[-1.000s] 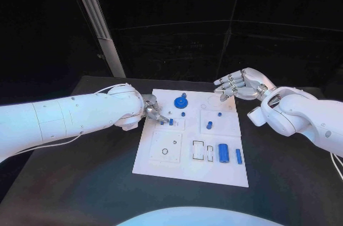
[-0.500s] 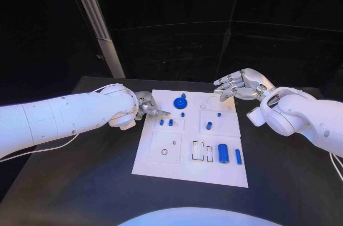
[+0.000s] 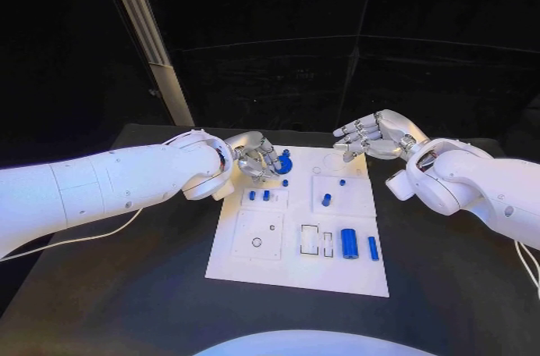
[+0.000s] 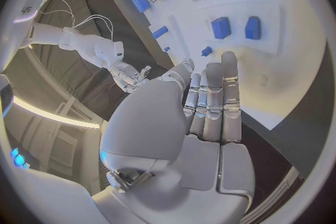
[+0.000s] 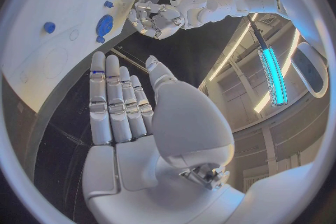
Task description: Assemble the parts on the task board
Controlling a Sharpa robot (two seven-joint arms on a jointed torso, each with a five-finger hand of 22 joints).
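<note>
The white task board (image 3: 295,258) lies mid-table. A blue gear (image 3: 284,163) stands near its far edge. Two small blue pegs (image 3: 259,195) sit side by side on the board's left part and appear again as the pegs (image 4: 237,27) in the left wrist view. Another peg (image 3: 326,200) stands further right, and a blue cylinder (image 3: 350,243) and a slim blue bar (image 3: 372,248) lie nearer me. My left hand (image 3: 257,159) hovers just left of the gear with its fingers partly open and holds nothing. My right hand (image 3: 374,137) floats over the board's far right corner, its fingers extended (image 5: 115,103) and empty.
The black table (image 3: 124,293) surrounds the board. A pale slanted post (image 3: 152,51) rises behind the table's far left. Empty rectangular recesses (image 3: 313,239) lie beside the cylinder, and a round hole (image 3: 257,242) marks the left panel.
My left hand has moved from the board's left part toward the far edge beside the gear, uncovering the second small peg. My right hand has barely shifted.
</note>
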